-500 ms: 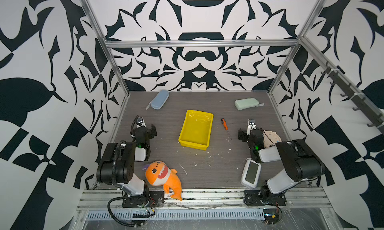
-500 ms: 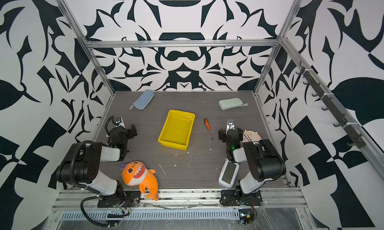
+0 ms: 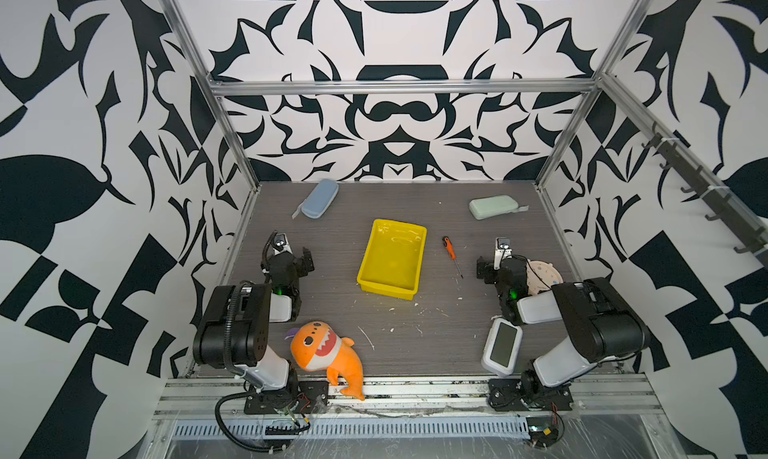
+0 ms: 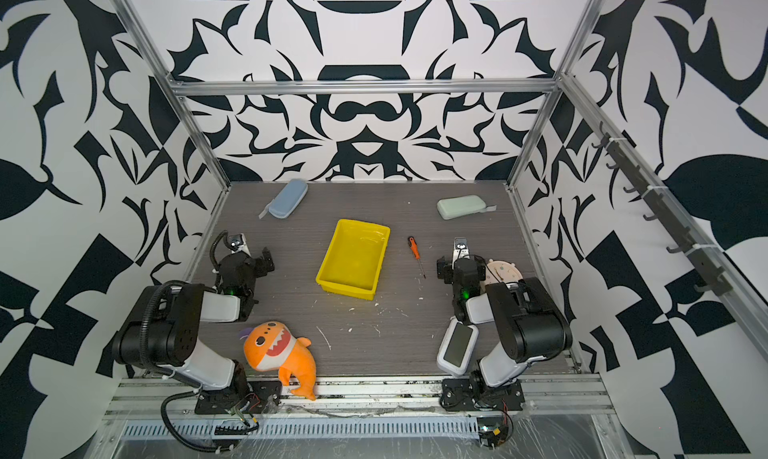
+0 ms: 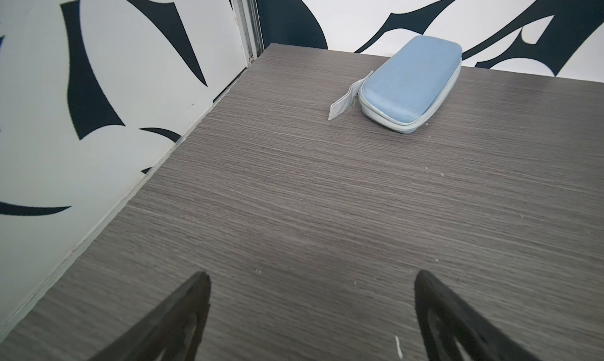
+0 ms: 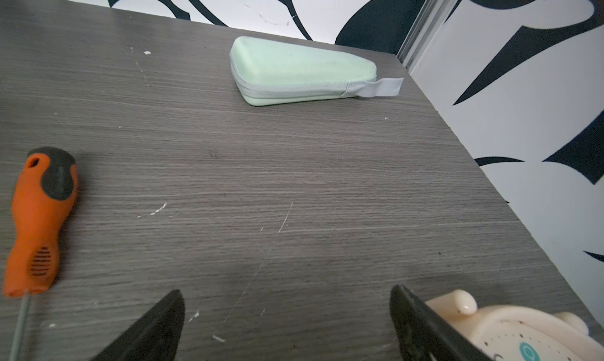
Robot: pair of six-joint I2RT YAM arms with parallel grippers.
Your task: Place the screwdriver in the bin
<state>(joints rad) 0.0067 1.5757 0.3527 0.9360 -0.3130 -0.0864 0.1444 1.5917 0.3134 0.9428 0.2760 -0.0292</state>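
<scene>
The grey wood-grain tabletop [image 3: 436, 353] is overlooked steeply from six o'clock in both top views; each wrist view is set low and close, aimed towards twelve, sharing that tabletop

Bright, even overhead light washes the table [image 3: 415, 344], shadows soft; glare glints inside the yellow bin [image 3: 400, 224]. Up close, the left hand [image 5: 312, 273] and right hand [image 6: 287, 290] blur into dark wedges.

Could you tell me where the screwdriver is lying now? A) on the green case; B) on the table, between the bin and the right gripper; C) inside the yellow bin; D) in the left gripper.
B: the screwdriver lies flat on the table, beside the bin, clear of the right gripper.
</scene>
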